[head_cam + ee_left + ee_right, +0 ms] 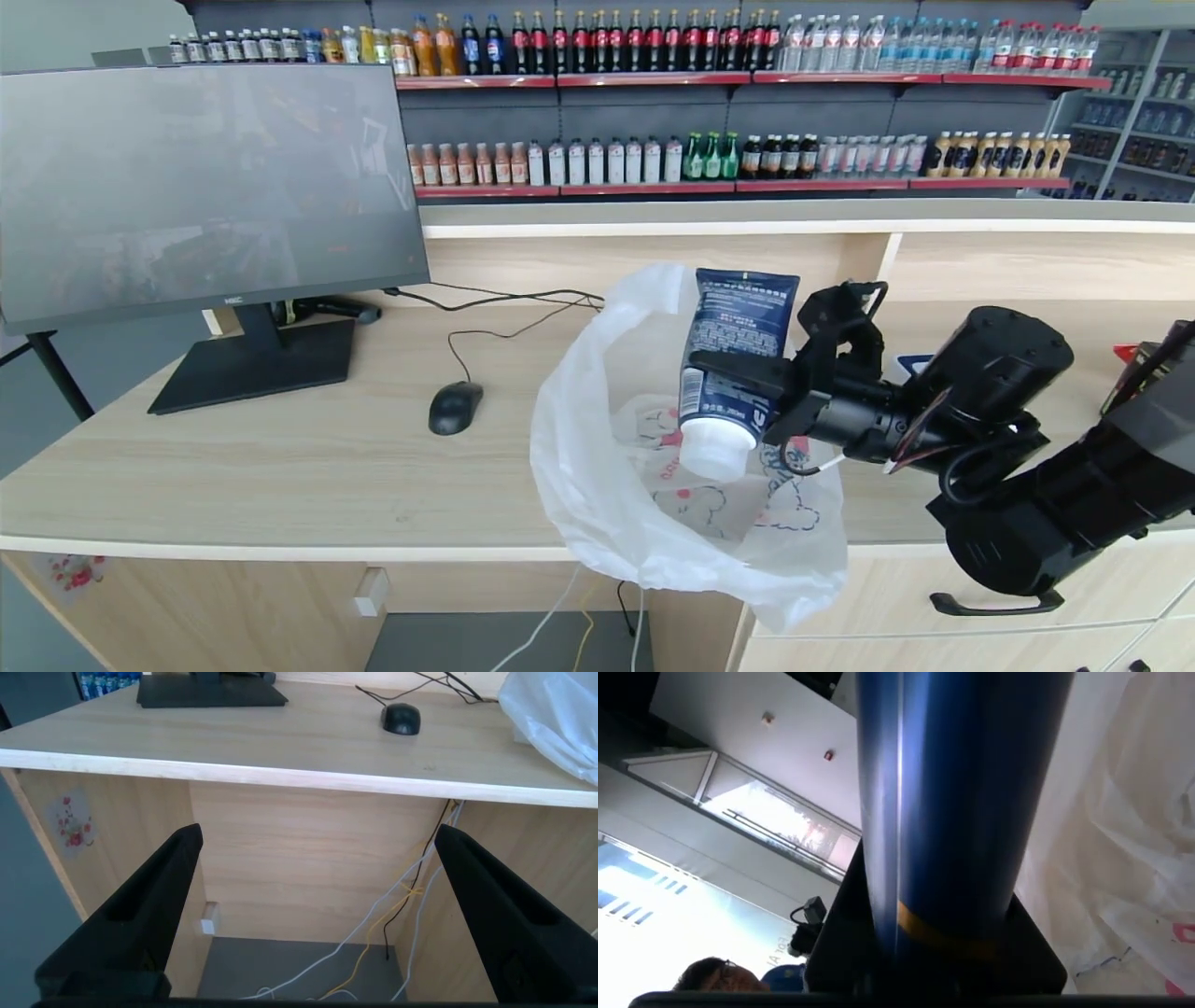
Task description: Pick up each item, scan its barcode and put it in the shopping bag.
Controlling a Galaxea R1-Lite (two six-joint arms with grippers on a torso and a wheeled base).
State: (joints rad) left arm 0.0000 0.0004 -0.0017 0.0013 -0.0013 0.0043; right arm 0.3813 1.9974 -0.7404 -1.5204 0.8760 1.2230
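Above the open mouth of the shopping bag point(597, 448), the right pincer point(747, 381) is clenched on a dark blue squeeze tube point(744, 308). It holds the tube nearly upright, white cap point(716, 450) pointing down into the bag. One dark finger crosses the front of the tube on its lower half, a little above the cap. In the right wrist view the tube's glossy wall point(952, 793) runs straight up from the jaws, with the bag's pale film point(1130, 859) beside it.

The tube is probably light, and it looks soft-walled and shiny. A hard pinch at mid-body would likely dent it and let it slide or swing in the jaws. The firmest place to hold should be low on the body, where the shoulder meets the cap, and that is roughly where the finger now sits. The flat crimped end at the top would be stiff too, but thin. The tube looks unlikely to break, so a short drop, cap first, should do it no harm.

The bag is thin, limp plastic slumped on the bench point(280, 457) and hanging over its front edge. Its rim could fold shut or shift if the tube brushes it.

The left pincer point(318, 840) hangs released, fingers wide apart, just above the bench's front edge and facing the cabinet recess. A mouse point(455, 407) and a monitor point(205, 187) sit on the bench, well apart from the bag.
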